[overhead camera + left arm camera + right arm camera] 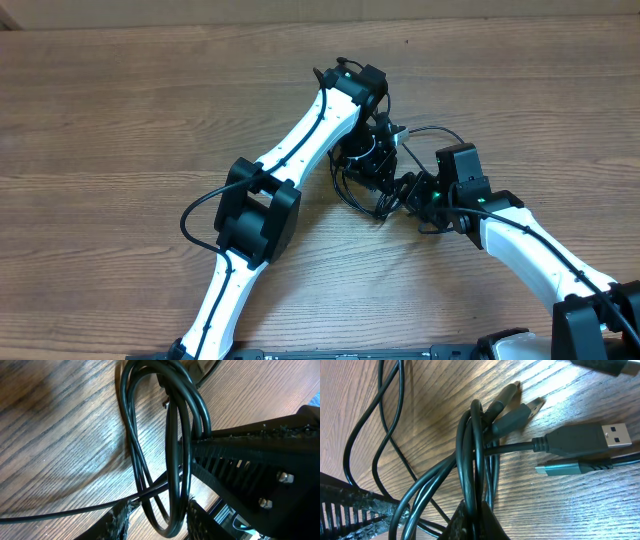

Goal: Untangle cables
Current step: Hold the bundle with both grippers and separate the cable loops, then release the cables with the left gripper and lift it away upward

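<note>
Just right of the bench's middle, the cables (372, 168) lie as one small black tangle, wedged between the two tools. Seen from overhead, the bundle is longer than it is wide, its long axis running roughly from the far edge toward the near edge, with one thin strand arcing out toward the right edge. In the left wrist view the same cords (175, 435) form a narrow doubled loop, stretched lengthwise over the wood. In the right wrist view the loop (475, 450) stands on end, and the plug ends fan away from it to the right: a flat USB plug (590, 437) points right, a braided plug (575, 466) lies just below it, and two smaller plugs (520, 405) angle up and right.

The right tool (405, 190) is closed tight, pinching several strands of the loop at its tip (475, 522). The left tool (372, 140) reaches in from the far side; its jaws stand partly apart, and the loop's end passes loosely between them (157, 522), not clamped. The bench (120, 100) is bare wood grain.
</note>
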Robot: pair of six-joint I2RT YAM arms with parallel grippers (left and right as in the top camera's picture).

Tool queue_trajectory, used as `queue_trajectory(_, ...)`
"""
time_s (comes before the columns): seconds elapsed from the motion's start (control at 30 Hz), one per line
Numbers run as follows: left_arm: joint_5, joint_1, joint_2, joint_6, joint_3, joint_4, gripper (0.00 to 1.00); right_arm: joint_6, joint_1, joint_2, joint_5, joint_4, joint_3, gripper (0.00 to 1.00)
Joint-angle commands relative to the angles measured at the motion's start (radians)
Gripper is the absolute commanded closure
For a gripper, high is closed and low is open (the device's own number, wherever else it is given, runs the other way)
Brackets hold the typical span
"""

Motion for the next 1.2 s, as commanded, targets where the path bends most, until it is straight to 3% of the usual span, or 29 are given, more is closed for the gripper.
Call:
queue_trajectory(0.0, 0.013, -0.011, -0.014, 0.009, -0.005, 0.001, 0.62, 0.016, 0.0, 0.014, 0.021, 0.005, 0.019, 0.96)
queue_trajectory(0.33, -0.018, -0.048, -0.014, -0.014, -0.018, 0.055, 0.63, 0.016, 0.0, 0.014, 0.021, 0.005, 0.019, 0.96)
queue_trajectory(0.43, -0.057, -0.06, -0.014, -0.061, -0.043, 0.089, 0.75, 0.016, 0.0, 0.014, 0.021, 0.004, 0.019, 0.96)
queue_trajectory(0.53, -0.121, -0.066, -0.014, -0.11, -0.077, 0.111, 0.96, 0.015, 0.0, 0.014, 0.021, 0.003, 0.019, 0.96)
queue_trajectory(0.83, -0.129, -0.025, -0.045, -0.068, -0.061, 0.074, 0.96, 0.015, -0.011, 0.014, 0.023, 0.004, 0.019, 0.96)
queue_trajectory(1.17, -0.125, 0.02, -0.195, -0.057, 0.011, 0.053, 0.96, 0.015, -0.039, 0.014, 0.023, 0.003, 0.019, 0.96)
